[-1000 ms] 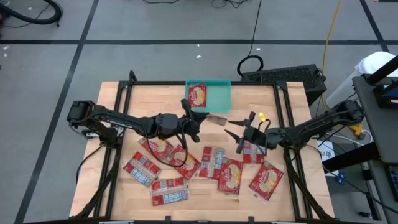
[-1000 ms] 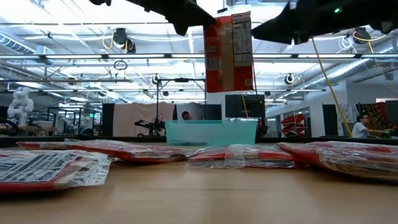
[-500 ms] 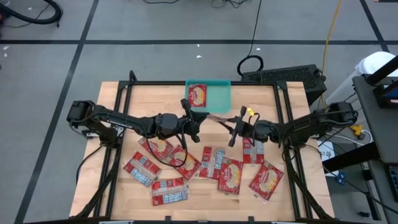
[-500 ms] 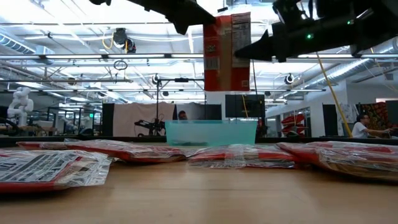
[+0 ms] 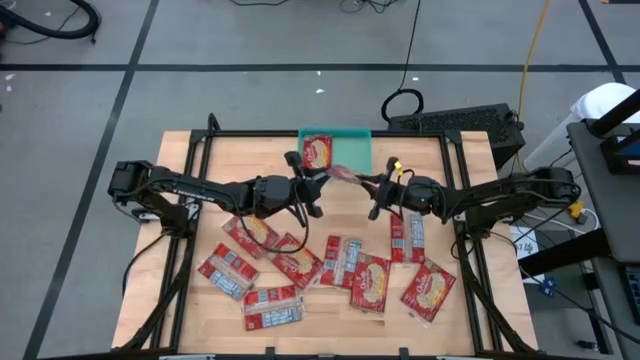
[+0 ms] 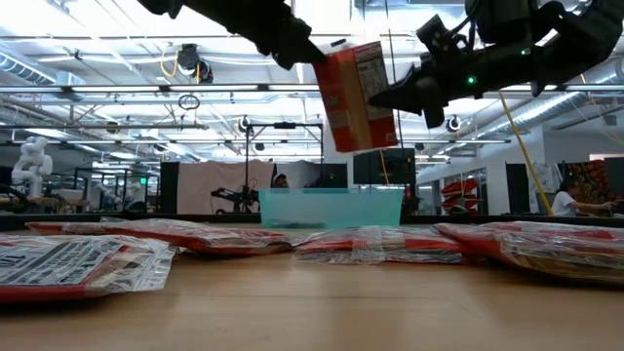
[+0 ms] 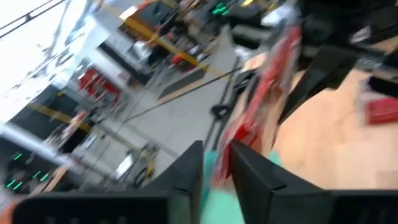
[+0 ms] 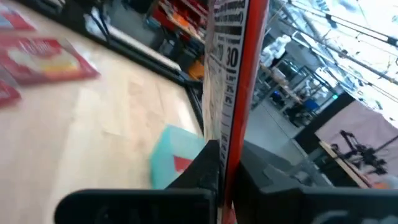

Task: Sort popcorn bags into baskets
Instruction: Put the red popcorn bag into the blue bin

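Observation:
One red popcorn bag [image 5: 345,176] hangs in the air on edge, just in front of the teal basket [image 5: 356,150], between my two grippers. My right gripper [image 5: 372,186] is shut on its right edge. My left gripper [image 7: 216,168] stands at the bag's upper left corner [image 6: 317,58], its fingers a little apart on either side of that edge; whether they touch it I cannot tell. Another bag [image 5: 317,152] lies flat in the basket. Several bags [image 5: 345,262] lie flat on the table nearer the front. My right gripper pinches the bag's right edge [image 6: 388,96], about mid-height, between its two fingers. The fingers [image 8: 208,165] come in level from the table's right. The bag is lifted clear of the table, standing on edge and tilted, its top leaning toward the left arm.
Black frame rails [image 5: 455,180] run along the table's sides and far edge. A keyboard [image 5: 455,122] and cables lie beyond the far right corner. Bare wood [image 5: 250,160] shows left of the basket.
My right gripper has moved toward the table's left and far edge to the hanging bag, rolled, and shut on its right edge. The bag hung upright and is now tilted, still clear of the table.

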Tool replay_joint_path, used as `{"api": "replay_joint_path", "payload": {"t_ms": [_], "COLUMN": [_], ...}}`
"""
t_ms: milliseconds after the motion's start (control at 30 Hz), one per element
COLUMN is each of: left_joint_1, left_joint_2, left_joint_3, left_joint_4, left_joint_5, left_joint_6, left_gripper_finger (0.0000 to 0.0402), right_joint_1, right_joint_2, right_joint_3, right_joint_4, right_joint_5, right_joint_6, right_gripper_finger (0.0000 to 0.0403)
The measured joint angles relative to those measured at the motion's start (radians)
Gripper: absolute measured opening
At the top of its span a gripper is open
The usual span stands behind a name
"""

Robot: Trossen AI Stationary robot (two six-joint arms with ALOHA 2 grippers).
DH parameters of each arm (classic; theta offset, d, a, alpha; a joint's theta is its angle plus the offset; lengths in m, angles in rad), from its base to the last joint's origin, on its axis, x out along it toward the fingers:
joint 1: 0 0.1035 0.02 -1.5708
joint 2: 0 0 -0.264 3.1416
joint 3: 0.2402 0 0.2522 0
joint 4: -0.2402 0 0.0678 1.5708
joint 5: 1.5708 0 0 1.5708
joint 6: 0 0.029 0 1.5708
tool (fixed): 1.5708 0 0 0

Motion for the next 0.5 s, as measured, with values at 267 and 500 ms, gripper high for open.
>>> {"api": "replay_joint_path", "payload": {"t_ms": [267,500], "left_joint_1": [0.006,0.051], "left_joint_2": [-0.011,-0.011], "left_joint_3": [0.001,0.000], "left_joint_4": [-0.076,-0.151], "left_joint_5": [-0.167,0.031], "left_joint_6": [-0.205,-0.443], "left_gripper_finger": [0.0176,0.0195], "right_joint_1": [-0.043,-0.143], "right_joint_2": [-0.125,-0.162], "right_joint_3": [0.001,0.001], "right_joint_4": [-0.208,-0.299], "right_joint_5": [-0.005,-0.197], "right_joint_6": [-0.358,-0.637], "right_gripper_finger": [0.0006,0.0005]}}
